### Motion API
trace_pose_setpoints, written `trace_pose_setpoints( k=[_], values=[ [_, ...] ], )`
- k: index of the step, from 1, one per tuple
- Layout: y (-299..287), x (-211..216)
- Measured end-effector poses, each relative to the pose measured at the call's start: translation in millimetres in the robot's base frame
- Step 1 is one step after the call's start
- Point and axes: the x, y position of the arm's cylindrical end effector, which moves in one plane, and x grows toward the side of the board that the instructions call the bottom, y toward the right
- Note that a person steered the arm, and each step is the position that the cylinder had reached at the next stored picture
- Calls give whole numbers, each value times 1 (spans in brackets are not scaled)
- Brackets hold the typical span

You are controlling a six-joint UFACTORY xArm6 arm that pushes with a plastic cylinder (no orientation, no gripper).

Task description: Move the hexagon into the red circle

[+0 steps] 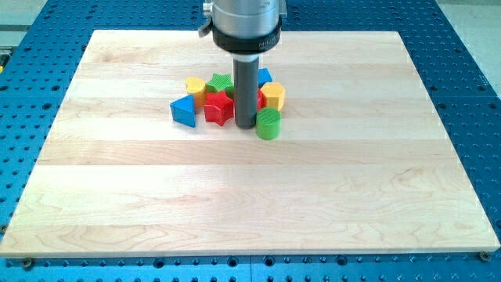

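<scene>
A yellow hexagon block (273, 95) sits at the right side of a block cluster near the board's top centre. My tip (245, 126) rests on the board in the middle of the cluster, just left of the hexagon. A green cylinder (268, 124) touches the rod's lower right. A red star (219, 108) lies just left of the tip. A sliver of a red block (261, 99) shows between the rod and the hexagon; its shape is hidden.
A blue triangle (184, 111) lies at the cluster's left. A yellow block (195, 85) and a green star (221, 82) sit behind the red star. A blue block (264, 76) peeks out behind the rod. Wooden board (250, 204) on blue perforated table (470, 47).
</scene>
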Motion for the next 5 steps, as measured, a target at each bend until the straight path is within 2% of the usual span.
trace_pose_setpoints(
  k=[3, 4, 5],
  values=[
    [100, -12],
    [100, -50],
    [99, -58]
  ],
)
